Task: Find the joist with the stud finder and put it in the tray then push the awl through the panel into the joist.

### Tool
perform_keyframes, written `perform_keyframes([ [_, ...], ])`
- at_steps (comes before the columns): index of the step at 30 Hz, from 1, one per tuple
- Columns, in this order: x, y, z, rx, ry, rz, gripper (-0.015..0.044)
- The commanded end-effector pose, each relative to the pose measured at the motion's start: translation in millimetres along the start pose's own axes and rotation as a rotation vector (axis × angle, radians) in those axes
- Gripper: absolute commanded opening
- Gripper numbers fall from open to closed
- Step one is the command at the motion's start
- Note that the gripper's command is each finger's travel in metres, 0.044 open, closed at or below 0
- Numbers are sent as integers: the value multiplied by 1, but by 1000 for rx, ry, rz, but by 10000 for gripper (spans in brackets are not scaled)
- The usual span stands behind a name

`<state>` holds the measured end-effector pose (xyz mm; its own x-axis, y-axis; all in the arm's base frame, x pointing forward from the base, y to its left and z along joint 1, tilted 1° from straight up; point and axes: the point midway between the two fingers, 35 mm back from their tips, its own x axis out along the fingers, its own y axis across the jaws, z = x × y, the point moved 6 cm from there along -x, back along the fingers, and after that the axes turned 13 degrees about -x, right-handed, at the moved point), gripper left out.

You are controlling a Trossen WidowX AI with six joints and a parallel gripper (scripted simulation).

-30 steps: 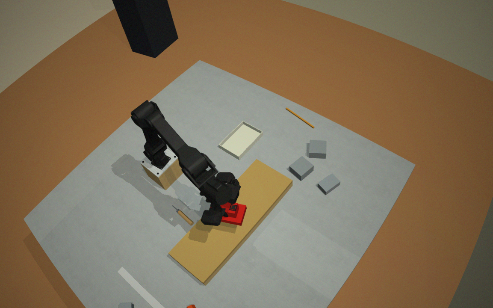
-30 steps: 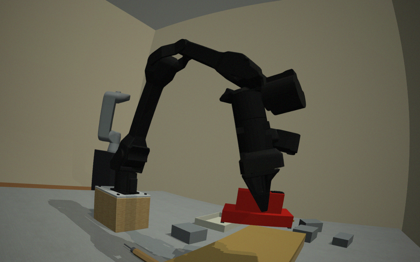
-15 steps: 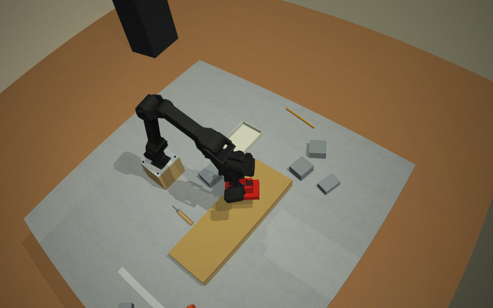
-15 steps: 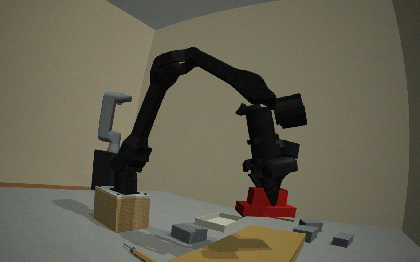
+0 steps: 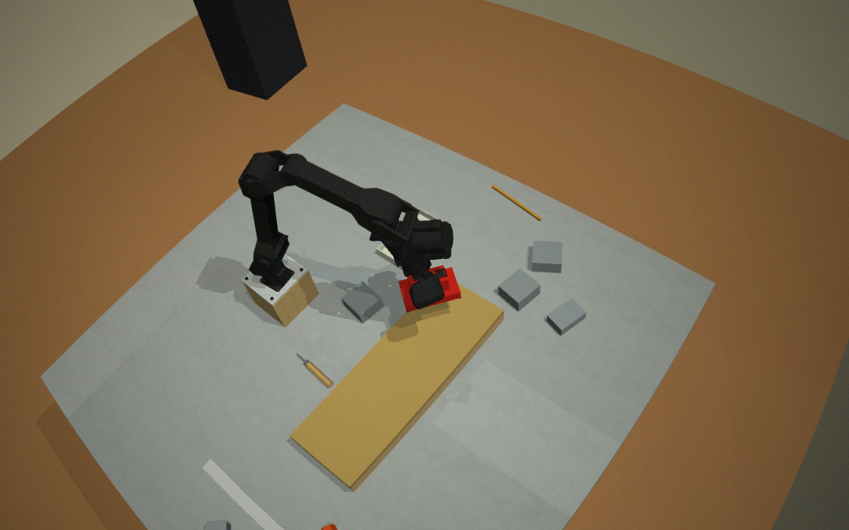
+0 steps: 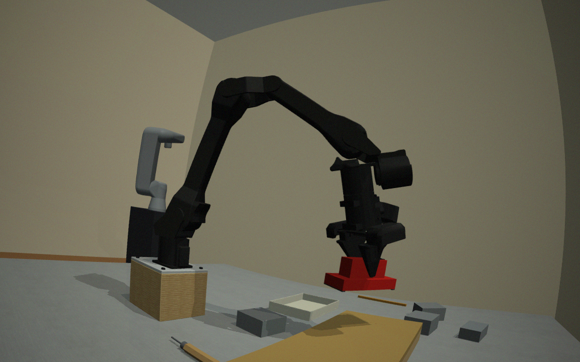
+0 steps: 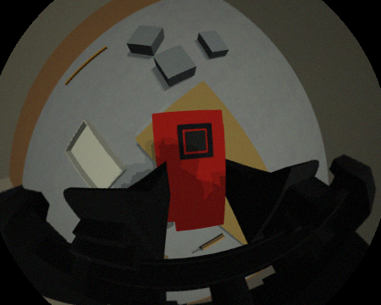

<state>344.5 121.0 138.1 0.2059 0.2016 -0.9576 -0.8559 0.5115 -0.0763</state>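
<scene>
My gripper [image 5: 432, 282] [image 6: 364, 267] [image 7: 191, 163] is shut on the red stud finder [image 5: 452, 284] [image 6: 354, 283] [image 7: 199, 186] and holds it level in the air over the far end of the tan floor panel [image 5: 387, 382] [image 6: 384, 335] [image 7: 203, 95]. The stud finder's square display [image 7: 196, 141] is dark. The cream tray [image 6: 290, 310] [image 7: 93, 158] is empty and lies beside the panel's far end; the arm hides most of it in the top view. The awl [image 5: 318, 373] [image 6: 196, 352] [image 7: 212, 242] lies flat beside the panel's long side, on the robot base's side. No joist is visible.
A grey block [image 5: 361, 302] [image 6: 261, 321] lies between the robot base and the panel. Several more grey blocks [image 5: 518, 288] [image 7: 174, 64] lie past the panel's far end. An orange stick [image 5: 516, 202] [image 6: 382, 300] [image 7: 85, 65] lies farther back. A white strip [image 5: 242, 494] lies near the front.
</scene>
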Motion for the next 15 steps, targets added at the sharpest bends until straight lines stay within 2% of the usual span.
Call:
perform_keyframes([
  [1,2,21,14,-58,-12,13,0],
  [15,11,101,47,-282,-30,81,0],
])
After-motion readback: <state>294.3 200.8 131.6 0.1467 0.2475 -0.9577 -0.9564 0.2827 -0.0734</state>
